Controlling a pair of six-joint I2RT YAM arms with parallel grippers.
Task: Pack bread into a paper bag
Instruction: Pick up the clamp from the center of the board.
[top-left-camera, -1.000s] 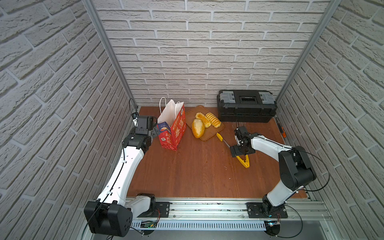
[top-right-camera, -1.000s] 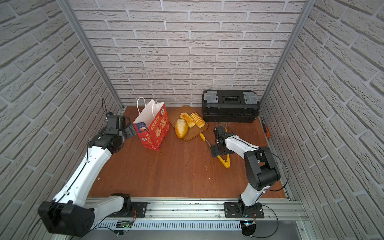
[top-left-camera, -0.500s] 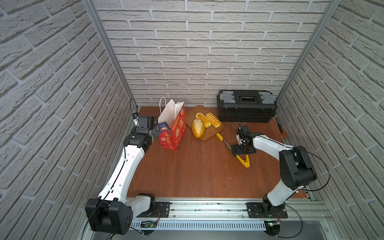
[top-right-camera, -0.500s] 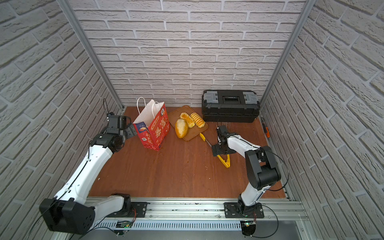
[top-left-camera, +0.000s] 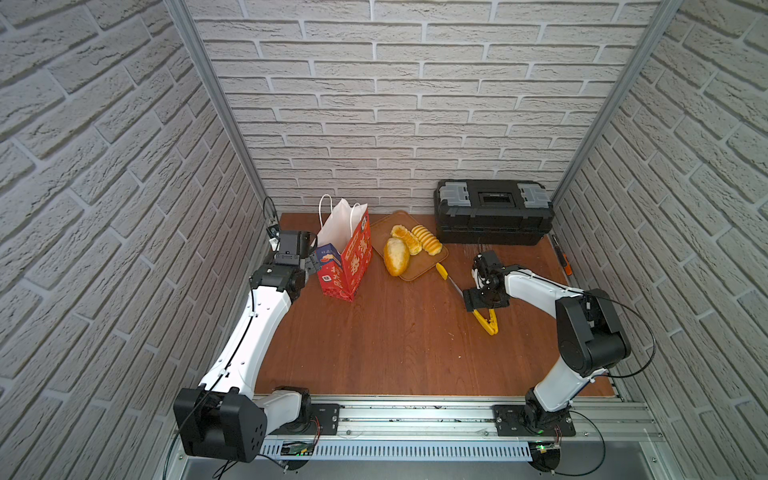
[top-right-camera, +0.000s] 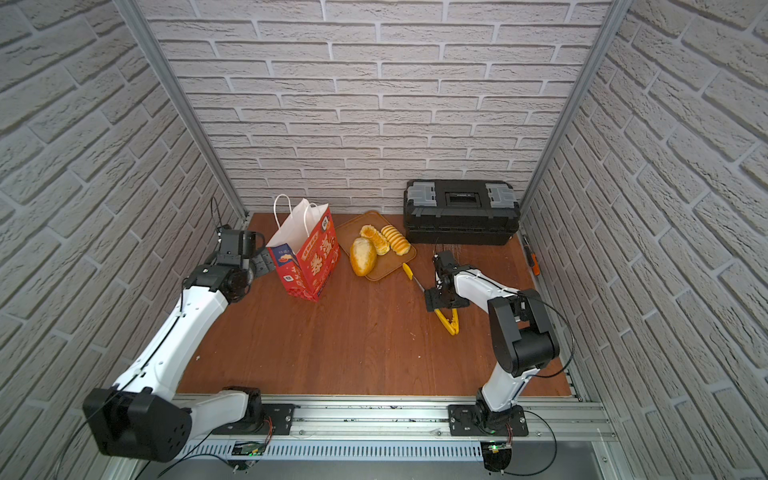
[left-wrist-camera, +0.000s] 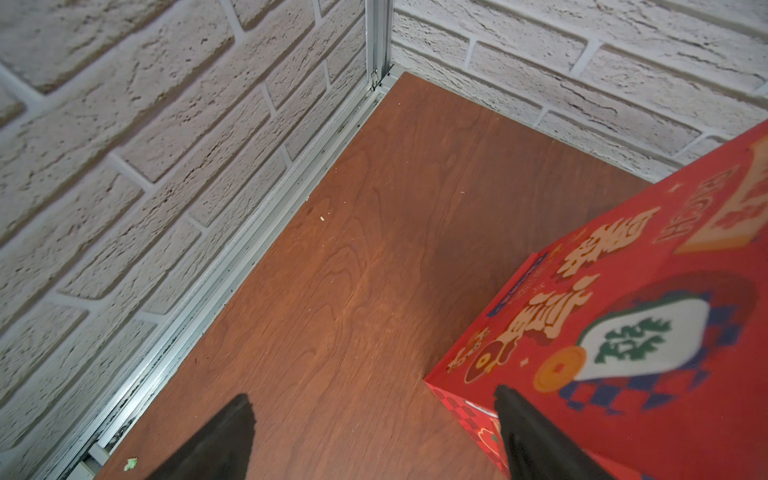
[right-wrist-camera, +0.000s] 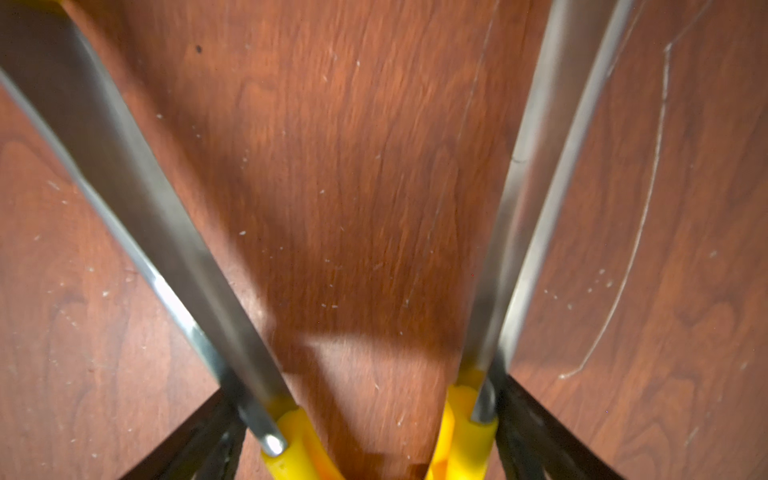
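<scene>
Covering the tongs (top-left-camera: 487, 323) midway, the right hand (top-left-camera: 484, 303) leaves contact unclear.

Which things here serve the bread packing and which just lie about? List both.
For the job: paper bag, oval loaf, topped pastry, ridged roll, wooden board under them, yellow-tipped tongs.
Lying about: black toolbox, orange-handled tool by the right wall.

My reddish-brown wooden table (top-left-camera: 395, 353) carries a standing paper bag (top-left-camera: 345, 266), a wooden board (top-left-camera: 422, 266), a black toolbox (top-left-camera: 492, 216), yellow-tipped tongs (top-left-camera: 486, 322) and, at its right edge, perhaps an orange-handled tool (top-left-camera: 562, 259).
</scene>
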